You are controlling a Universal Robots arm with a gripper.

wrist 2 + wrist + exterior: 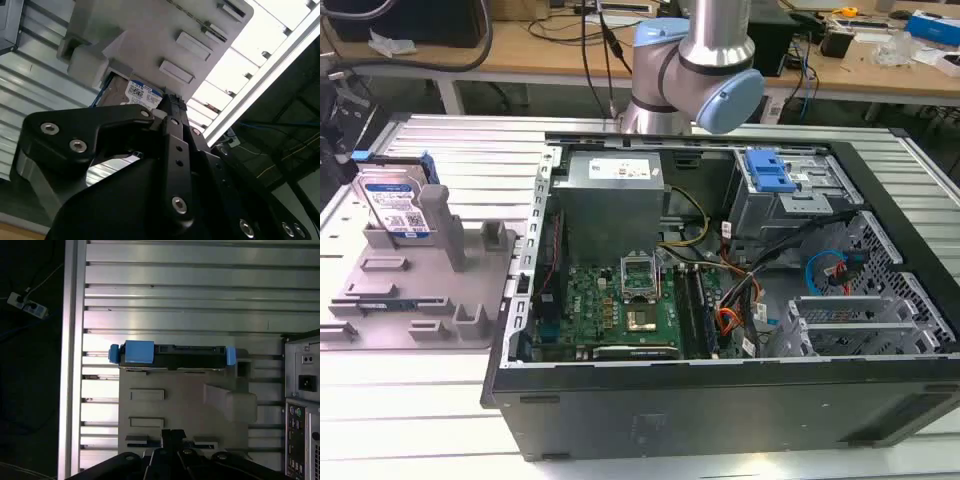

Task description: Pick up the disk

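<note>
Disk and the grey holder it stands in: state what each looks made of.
Disk: silver metal casing, going by its dull sheen. Its rails look like blue plastic, with a flat, saturated colour. Holder: probably matte grey plastic, evenly coloured with moulded-looking blocks.

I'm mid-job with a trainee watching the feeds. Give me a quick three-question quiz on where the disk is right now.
1. True or false: the pincer is gripping the disk.
2. What holds the disk up on its edge? A) the grey holder B) the power-supply box C) the blue bracket
3. Fill in: in the exterior view, the disk stands to that view's ____ of the open computer case.
Key: 1 false, the pincer is apart from the disk; 2 A; 3 left.
</note>
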